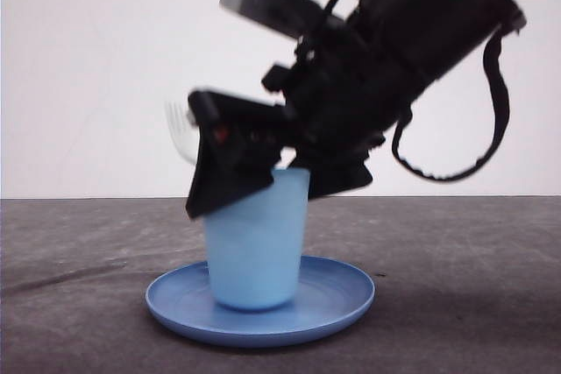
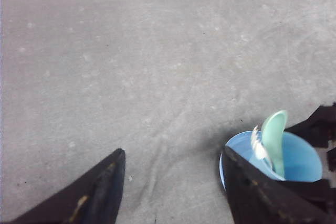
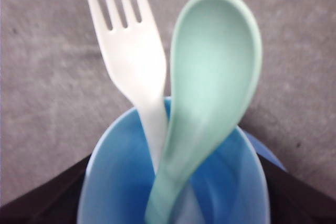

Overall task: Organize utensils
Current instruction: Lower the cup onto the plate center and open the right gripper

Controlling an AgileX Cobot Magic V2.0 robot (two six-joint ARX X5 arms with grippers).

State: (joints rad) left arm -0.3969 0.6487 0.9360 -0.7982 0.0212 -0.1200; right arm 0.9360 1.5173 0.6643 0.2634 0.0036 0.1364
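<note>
Both fork (image 3: pixel 137 72) and spoon (image 3: pixel 210 87) standing handle-down in the cup (image 1: pixel 256 243) on the plate (image 1: pixel 342 299), mid-table, so already tidied; right gripper (image 1: pixel 276 177) spread wide around the rim, empty; left gripper (image 2: pixel 173 192) spread open too, empty

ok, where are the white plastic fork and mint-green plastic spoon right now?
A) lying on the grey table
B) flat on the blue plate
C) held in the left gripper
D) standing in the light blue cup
D: the white plastic fork and the mint-green plastic spoon both stand handle-down inside the light blue cup, heads sticking out above its rim.
</note>
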